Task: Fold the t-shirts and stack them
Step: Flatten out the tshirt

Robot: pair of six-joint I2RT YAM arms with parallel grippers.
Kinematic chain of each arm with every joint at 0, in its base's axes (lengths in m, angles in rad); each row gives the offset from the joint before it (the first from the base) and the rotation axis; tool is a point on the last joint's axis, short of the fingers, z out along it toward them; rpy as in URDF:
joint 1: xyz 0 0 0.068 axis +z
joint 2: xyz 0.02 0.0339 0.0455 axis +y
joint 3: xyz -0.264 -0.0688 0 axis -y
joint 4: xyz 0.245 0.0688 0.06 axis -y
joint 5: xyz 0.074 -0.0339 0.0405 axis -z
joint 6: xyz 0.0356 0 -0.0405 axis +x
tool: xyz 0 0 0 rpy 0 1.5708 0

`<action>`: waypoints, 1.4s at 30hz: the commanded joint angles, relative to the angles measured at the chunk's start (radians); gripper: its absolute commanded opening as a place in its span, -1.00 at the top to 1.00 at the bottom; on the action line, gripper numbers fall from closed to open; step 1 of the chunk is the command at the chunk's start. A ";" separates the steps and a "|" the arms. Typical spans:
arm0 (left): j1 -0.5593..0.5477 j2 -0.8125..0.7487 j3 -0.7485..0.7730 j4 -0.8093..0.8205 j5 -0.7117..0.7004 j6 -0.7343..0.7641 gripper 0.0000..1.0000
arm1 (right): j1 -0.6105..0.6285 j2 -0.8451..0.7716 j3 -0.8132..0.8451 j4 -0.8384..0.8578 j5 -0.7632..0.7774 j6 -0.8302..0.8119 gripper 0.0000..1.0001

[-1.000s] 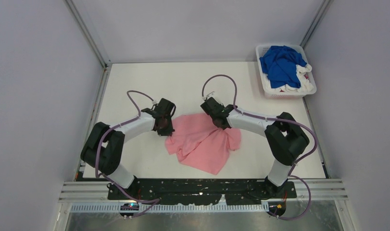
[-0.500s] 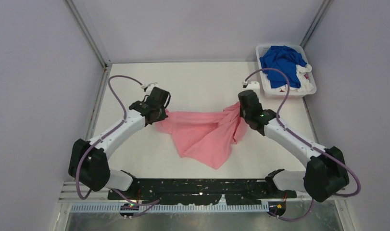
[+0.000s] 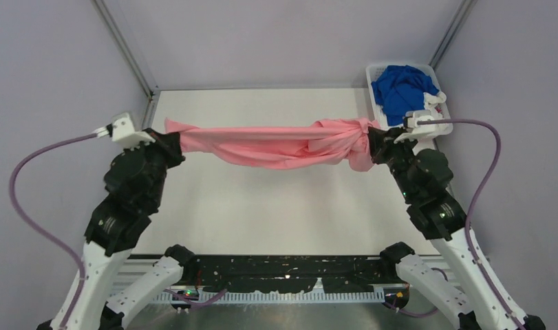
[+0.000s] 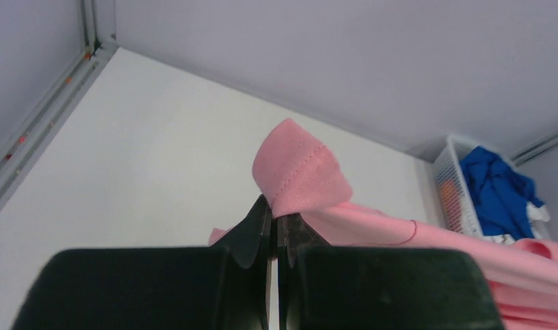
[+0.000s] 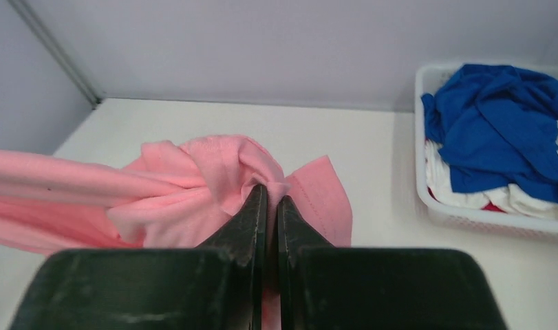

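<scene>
The light pink t-shirt [image 3: 276, 146] hangs stretched in the air between my two grippers, bunched into a long band above the table. My left gripper [image 3: 171, 142] is shut on its left end; the pinched pink edge [image 4: 300, 172] sticks up past the tips of my left gripper [image 4: 274, 210]. My right gripper [image 3: 373, 144] is shut on its right end, with cloth [image 5: 214, 179] bunched at the tips of my right gripper [image 5: 267, 196]. A royal blue t-shirt [image 3: 402, 89] lies on white shirts [image 3: 427, 122] in the basket.
The white slatted basket [image 3: 442, 130] stands at the table's far right corner, close behind my right gripper; it also shows in the right wrist view [image 5: 468, 216] and the left wrist view [image 4: 449, 185]. Grey walls enclose the white table [image 3: 262, 213].
Both arms have risen and swung apart. The pink t-shirt has gone from lying crumpled on the table to hanging taut in the air between the grippers.
</scene>
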 commanded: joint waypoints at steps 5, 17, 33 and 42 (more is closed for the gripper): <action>0.005 -0.255 -0.007 0.088 0.036 0.077 1.00 | -0.008 -0.221 0.058 -0.028 -0.404 0.039 0.89; 0.010 0.037 -0.397 0.062 -0.036 -0.146 1.00 | -0.010 0.029 -0.269 -0.028 -0.196 0.168 0.59; 0.038 0.274 -0.462 0.044 -0.022 -0.295 1.00 | 0.275 0.263 -0.214 -0.350 0.010 0.320 -0.91; 0.039 0.266 -0.499 -0.002 0.041 -0.353 1.00 | 0.677 0.393 -0.237 -0.385 -0.150 0.462 -0.98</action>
